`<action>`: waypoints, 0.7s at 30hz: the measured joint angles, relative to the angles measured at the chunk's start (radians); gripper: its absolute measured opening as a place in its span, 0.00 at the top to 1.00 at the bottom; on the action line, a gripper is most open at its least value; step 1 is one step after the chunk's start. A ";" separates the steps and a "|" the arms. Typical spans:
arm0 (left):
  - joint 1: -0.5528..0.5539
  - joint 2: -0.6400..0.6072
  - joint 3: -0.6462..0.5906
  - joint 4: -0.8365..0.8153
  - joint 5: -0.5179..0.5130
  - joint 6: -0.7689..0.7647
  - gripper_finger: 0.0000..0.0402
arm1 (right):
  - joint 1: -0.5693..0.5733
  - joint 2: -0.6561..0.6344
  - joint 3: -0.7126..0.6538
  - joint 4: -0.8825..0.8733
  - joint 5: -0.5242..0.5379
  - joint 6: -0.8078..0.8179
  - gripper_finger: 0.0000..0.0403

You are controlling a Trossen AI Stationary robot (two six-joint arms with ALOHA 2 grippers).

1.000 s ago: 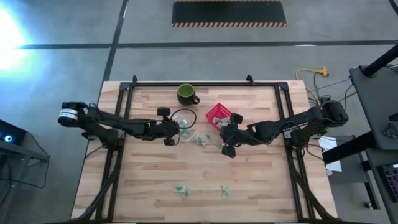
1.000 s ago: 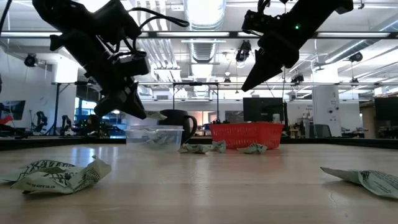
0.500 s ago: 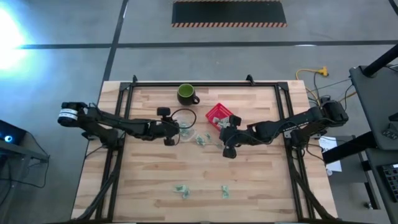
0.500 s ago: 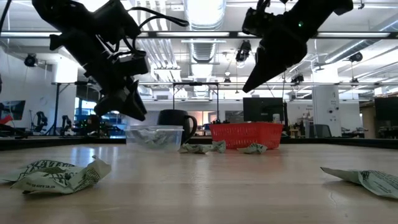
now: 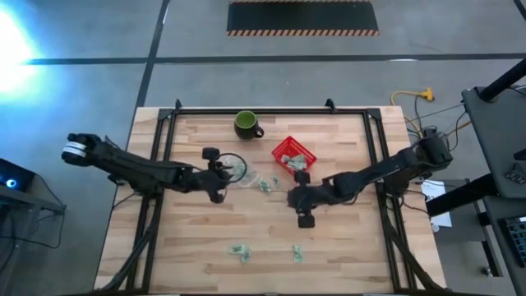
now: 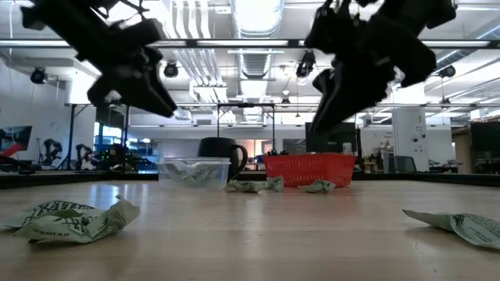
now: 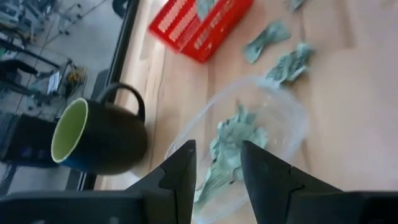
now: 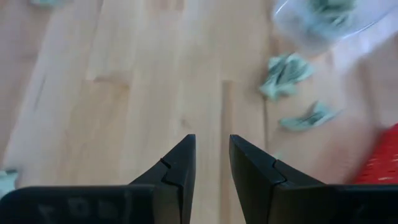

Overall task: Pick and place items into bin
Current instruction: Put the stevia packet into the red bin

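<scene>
Small pale green-and-white crumpled items lie on the table: a few [image 5: 265,183] between the clear bin and the red basket, and three near the near edge [image 5: 240,250] [image 5: 296,252]. More items [image 7: 231,149] sit inside the clear round bin [image 5: 234,167]. My left gripper [image 5: 220,173] hangs open and empty just left of the bin, in the air [image 7: 214,165]. My right gripper [image 5: 293,197] is open and empty above bare wood, nearer than the loose items [image 8: 286,71].
A dark green mug [image 5: 245,124] stands beyond the bin, and a red basket [image 5: 292,154] sits to the bin's right. Crumpled pieces lie close to the low camera [image 6: 74,218] [image 6: 457,226]. Bare wood spans the table's middle and near left.
My left gripper drew back from over the bin toward the table's left edge and rose. The pale piece at its tip a second ago is gone from there. My right gripper moved away from the red basket toward the near edge.
</scene>
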 joint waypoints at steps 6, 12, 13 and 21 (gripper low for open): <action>-0.059 -0.107 0.000 -0.111 -0.005 -0.076 0.73 | 0.041 0.093 0.000 -0.007 0.009 0.020 0.81; -0.085 -0.162 0.000 -0.148 -0.009 -0.106 0.73 | 0.080 0.129 0.007 -0.070 0.179 0.019 0.84; -0.087 -0.167 0.000 -0.153 -0.009 -0.106 0.73 | 0.084 0.129 0.014 -0.080 0.204 0.019 0.84; -0.093 -0.167 0.000 -0.155 -0.008 -0.112 0.73 | 0.079 0.132 0.045 -0.081 0.230 0.014 0.84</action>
